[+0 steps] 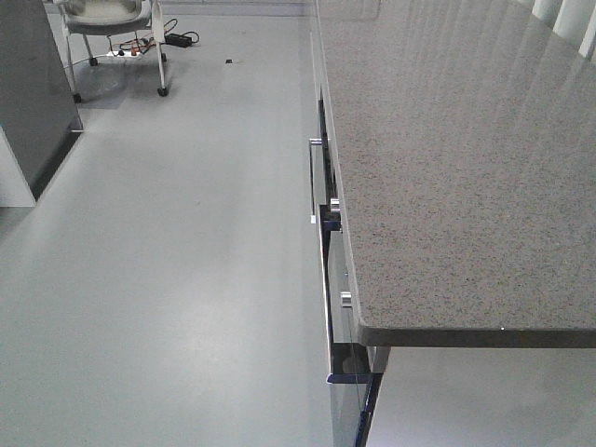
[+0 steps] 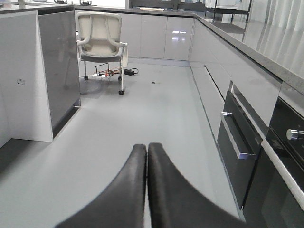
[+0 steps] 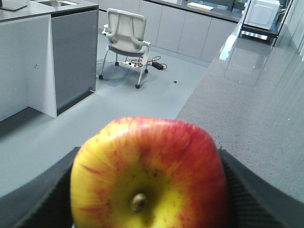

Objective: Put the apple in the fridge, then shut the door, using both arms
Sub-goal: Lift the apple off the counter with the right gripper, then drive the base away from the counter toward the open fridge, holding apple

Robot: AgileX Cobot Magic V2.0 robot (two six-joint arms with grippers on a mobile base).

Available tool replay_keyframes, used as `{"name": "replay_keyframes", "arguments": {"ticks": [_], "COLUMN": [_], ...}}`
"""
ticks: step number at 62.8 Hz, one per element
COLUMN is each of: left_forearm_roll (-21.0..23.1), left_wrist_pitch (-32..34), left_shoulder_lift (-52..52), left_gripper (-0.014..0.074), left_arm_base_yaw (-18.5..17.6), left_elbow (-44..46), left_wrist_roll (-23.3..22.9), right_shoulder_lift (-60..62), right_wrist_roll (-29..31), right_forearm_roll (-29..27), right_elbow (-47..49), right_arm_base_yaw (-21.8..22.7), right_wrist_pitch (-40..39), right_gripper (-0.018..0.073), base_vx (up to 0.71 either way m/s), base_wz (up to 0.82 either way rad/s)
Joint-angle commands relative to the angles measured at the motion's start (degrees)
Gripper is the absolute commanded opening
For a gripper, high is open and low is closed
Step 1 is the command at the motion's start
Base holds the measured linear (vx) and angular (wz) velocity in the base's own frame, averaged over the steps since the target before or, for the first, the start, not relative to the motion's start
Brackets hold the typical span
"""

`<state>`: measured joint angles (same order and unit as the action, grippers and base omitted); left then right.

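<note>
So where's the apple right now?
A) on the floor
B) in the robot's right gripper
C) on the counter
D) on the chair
B: in the right wrist view the apple sits close to the camera, clamped in the right gripper.

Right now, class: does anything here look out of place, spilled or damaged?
Only a power strip and tangled cables lying loose on the floor by the white chair; the apple looks undamaged.
</note>
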<state>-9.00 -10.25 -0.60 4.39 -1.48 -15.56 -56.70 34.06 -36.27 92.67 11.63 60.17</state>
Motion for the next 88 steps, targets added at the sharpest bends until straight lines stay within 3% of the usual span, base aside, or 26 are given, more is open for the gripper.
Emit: {"name": "replay_keyframes", "arguments": {"ticks": [1, 88], "left_forearm_roll": [0.1, 0.1], "left_wrist_pitch": [4.5, 4.5], "left_shoulder_lift": [-0.8, -0.8], "left_gripper": [-0.0006, -0.0006], "left_arm_base_yaw": [-0.4, -0.4], "left_elbow": [-1.6, -1.6], "left_wrist_roll": [-0.4, -0.4], "right_shoulder_lift": [0.3, 0.3], "right_wrist_roll": [0.5, 0.5], "right_forearm_roll": [-2.1, -2.1], "right_elbow": [1.4, 1.4], "right_arm_base_yaw": [0.3, 0.3], "right_wrist_pitch": [-4.0, -3.8], "right_gripper": [0.0024, 0.0024], "base_vx": [0.00, 0.00], "base_wz": [0.00, 0.01]}}
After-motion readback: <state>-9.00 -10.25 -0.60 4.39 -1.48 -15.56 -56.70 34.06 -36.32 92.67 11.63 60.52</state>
